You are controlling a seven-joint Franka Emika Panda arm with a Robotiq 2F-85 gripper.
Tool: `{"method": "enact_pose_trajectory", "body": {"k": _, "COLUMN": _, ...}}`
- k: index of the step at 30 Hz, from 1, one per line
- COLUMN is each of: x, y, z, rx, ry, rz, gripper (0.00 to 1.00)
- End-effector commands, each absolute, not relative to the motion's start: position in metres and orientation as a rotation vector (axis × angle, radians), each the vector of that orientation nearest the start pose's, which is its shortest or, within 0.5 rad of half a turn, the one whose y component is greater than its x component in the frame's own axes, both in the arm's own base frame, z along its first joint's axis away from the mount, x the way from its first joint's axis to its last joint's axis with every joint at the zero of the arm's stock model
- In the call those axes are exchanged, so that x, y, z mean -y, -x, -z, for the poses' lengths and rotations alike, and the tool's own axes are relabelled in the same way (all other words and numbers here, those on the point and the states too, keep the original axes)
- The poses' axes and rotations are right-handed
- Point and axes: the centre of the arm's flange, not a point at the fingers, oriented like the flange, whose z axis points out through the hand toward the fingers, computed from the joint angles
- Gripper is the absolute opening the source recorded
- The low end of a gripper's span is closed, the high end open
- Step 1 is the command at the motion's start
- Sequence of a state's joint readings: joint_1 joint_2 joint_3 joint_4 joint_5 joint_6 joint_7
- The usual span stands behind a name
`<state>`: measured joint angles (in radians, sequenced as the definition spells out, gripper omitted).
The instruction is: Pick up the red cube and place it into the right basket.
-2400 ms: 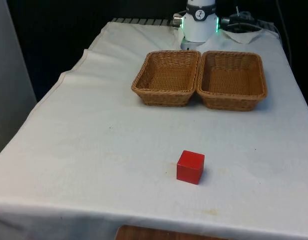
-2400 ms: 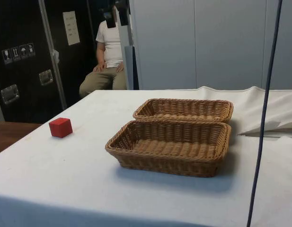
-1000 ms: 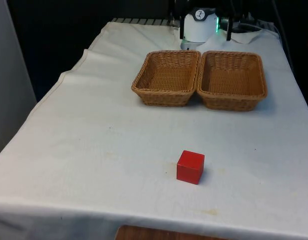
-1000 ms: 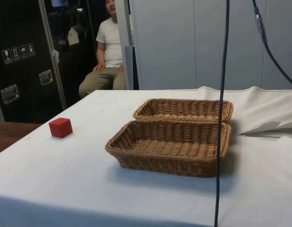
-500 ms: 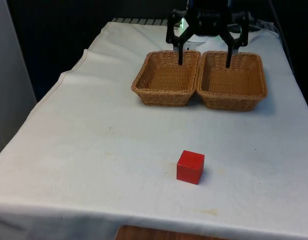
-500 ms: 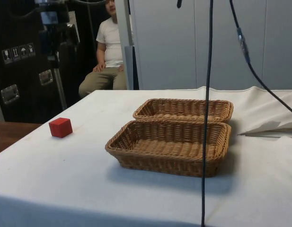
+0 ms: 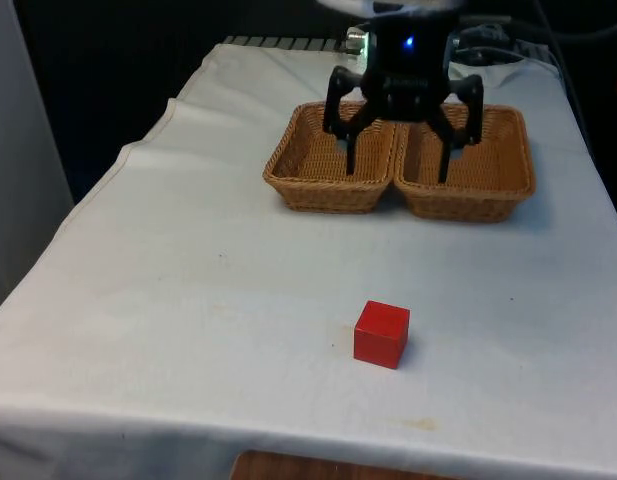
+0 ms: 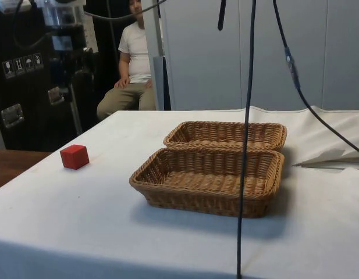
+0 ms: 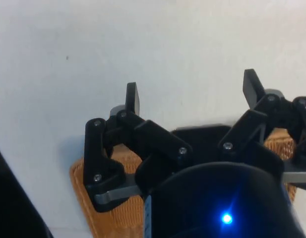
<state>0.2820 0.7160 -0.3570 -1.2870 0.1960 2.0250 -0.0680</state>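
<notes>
Overhead, the jaws stand wide apart, partly hiding both baskets [image 7: 333, 190], far from the red cube [image 7: 381, 334].

White-clothed table [image 7: 188, 280]; two wicker baskets [image 7: 400, 158] touching side by side at 12 o'clock, red cube [image 7: 381, 334] toward 6 o'clock.

Red cube [image 8: 74, 157] (upright) sits well apart from two baskets [image 8: 211, 181].
</notes>
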Motion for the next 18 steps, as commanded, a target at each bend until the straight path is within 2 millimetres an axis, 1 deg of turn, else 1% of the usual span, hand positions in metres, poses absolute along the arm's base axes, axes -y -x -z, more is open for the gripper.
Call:
{"method": "enact_pose_trajectory", "body": {"k": 1, "x": -0.018, "y": -0.747, "z": -0.341, "rx": 0.006, "ry": 3.186, "rz": 0.110, "gripper": 1.00}}
{"method": "enact_pose_trajectory", "body": {"k": 2, "x": -0.017, "y": -0.748, "z": -0.338, "rx": 0.004, "ry": 3.185, "rz": 0.116, "gripper": 1.00}}
{"method": "enact_pose_trajectory", "body": {"k": 3, "x": -0.019, "y": -0.746, "z": -0.341, "rx": 0.002, "ry": 3.194, "rz": 0.112, "gripper": 1.00}}
{"method": "enact_pose_trajectory", "body": {"k": 8, "x": -0.010, "y": -0.758, "z": -0.320, "rx": -0.005, "ry": 3.177, "rz": 0.143, "gripper": 1.00}}
{"method": "enact_pose_trajectory", "body": {"k": 12, "x": -0.011, "y": -0.764, "z": -0.310, "rx": -0.005, "ry": 3.170, "rz": 0.155, "gripper": 1.00}}
{"method": "enact_pose_trajectory", "body": {"k": 13, "x": -0.010, "y": -0.761, "z": -0.311, "rx": -0.009, "ry": 3.179, "rz": 0.156, "gripper": 1.00}}
{"method": "enact_pose_trajectory", "body": {"k": 14, "x": -0.011, "y": -0.767, "z": -0.306, "rx": -0.006, "ry": 3.168, "rz": 0.164, "gripper": 1.00}}
{"method": "enact_pose_trajectory", "body": {"k": 18, "x": -0.012, "y": -0.773, "z": -0.300, "rx": -0.009, "ry": 3.161, "rz": 0.180, "gripper": 1.00}}
